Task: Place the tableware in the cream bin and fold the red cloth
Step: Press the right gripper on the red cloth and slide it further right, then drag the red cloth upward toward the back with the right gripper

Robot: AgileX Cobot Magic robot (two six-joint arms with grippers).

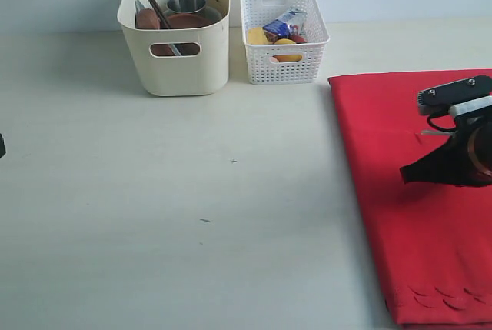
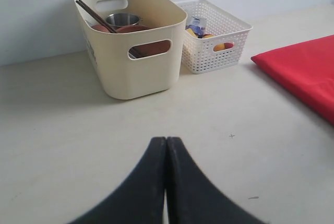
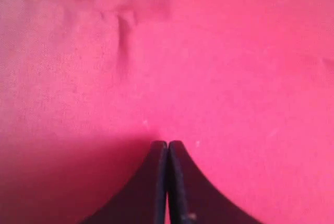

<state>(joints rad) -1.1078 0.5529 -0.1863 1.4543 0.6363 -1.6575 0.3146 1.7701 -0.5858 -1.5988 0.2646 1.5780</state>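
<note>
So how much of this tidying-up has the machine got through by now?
The tableware part looks done: dark chopsticks, steel cup and brown plate sit inside the cream bin. The red cloth is in hand: the right hand, shut, is close above it. It lies flat; I cannot tell whether it is folded yet, so that may be left. The left hand is shut, holding nothing.
</note>
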